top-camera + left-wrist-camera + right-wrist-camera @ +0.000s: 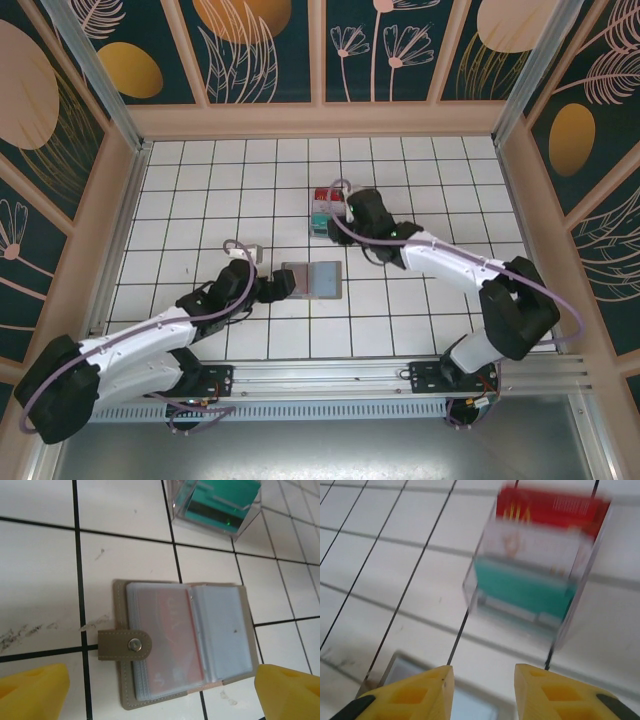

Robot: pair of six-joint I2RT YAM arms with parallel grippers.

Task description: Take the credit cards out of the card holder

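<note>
Left wrist cam: left gripper (161, 694) hovers right by the card holder (185, 645), jaws wide apart, nothing in them. Holder lies open mid-table with a red card (170, 630) in one sleeve, so I'd say we're mid-job; next move means pinching that card's edge and sliding it out. Farther back, right gripper (482, 680), jaws partly apart and empty, sits by the clear box (535, 565) of cards. That view's blurry, and whatever's in the sleeves underneath is hidden.

A clear plastic box (322, 212) stands on the white tiled table (200, 200), ringed by floral wall panels (250, 50).
</note>
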